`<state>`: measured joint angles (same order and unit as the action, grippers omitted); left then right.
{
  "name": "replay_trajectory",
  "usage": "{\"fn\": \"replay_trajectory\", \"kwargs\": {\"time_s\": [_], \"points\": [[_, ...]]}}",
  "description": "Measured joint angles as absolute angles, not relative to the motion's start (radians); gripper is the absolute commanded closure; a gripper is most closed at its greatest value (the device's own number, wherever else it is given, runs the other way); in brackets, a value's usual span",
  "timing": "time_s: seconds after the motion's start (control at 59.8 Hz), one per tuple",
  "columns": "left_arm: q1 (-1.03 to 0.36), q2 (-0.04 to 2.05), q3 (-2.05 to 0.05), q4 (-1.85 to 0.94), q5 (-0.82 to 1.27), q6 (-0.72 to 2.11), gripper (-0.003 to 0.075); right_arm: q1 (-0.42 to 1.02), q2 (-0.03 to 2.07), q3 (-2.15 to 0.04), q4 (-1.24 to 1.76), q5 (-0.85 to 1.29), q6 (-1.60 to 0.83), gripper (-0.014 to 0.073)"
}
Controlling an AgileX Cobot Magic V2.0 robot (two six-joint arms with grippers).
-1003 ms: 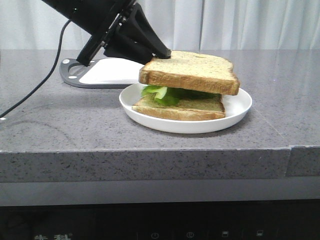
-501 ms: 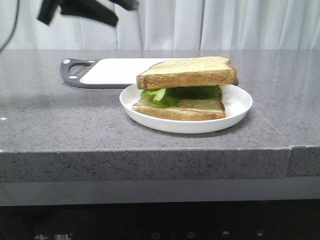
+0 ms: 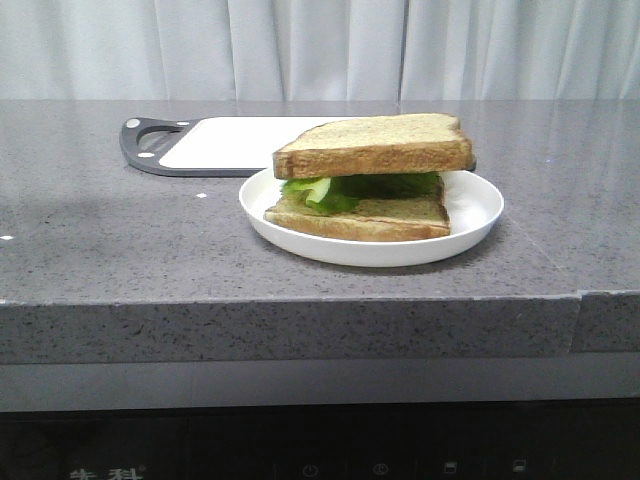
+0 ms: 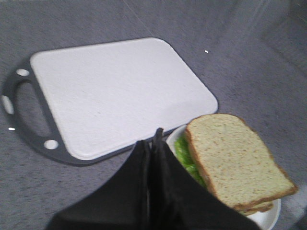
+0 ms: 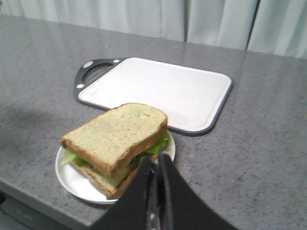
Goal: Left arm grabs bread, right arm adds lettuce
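Note:
The bread [image 3: 375, 143] is a thick toast slice that lies on top of the green lettuce [image 3: 345, 188], which rests on a thinner slice on the white plate [image 3: 480, 215]. Neither arm shows in the front view. In the left wrist view my left gripper [image 4: 152, 139] is shut and empty, raised next to the plate, with the bread [image 4: 235, 160] and lettuce [image 4: 184, 155] beside it. In the right wrist view my right gripper [image 5: 156, 158] is shut and empty, above the plate's edge [image 5: 67, 179] near the bread [image 5: 115, 132] and lettuce [image 5: 158, 143].
A white cutting board [image 3: 235, 142] with a dark grey handle [image 3: 145, 145] lies behind the plate to the left; it also shows in the left wrist view [image 4: 115, 91] and the right wrist view [image 5: 158, 91]. The grey counter's front edge [image 3: 300, 300] runs below the plate.
My left gripper let go of the bread, which settled flat on the lettuce, and the arm rose up and left out of the front view.

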<state>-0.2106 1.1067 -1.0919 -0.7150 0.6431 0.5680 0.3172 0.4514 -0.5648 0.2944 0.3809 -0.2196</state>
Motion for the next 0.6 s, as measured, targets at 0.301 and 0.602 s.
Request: {"fn": "replay_trajectory", "kwargs": {"time_s": [0.301,0.602], "points": [[-0.208,0.608,-0.647,-0.628,0.423,0.568,0.0741,0.266,0.241,-0.409,0.29,0.316,-0.22,0.0655],[-0.208,0.271,-0.368,-0.627,0.378,0.568,0.0741,0.266,0.123,-0.343,0.29,0.326,-0.22,0.0655]]}}
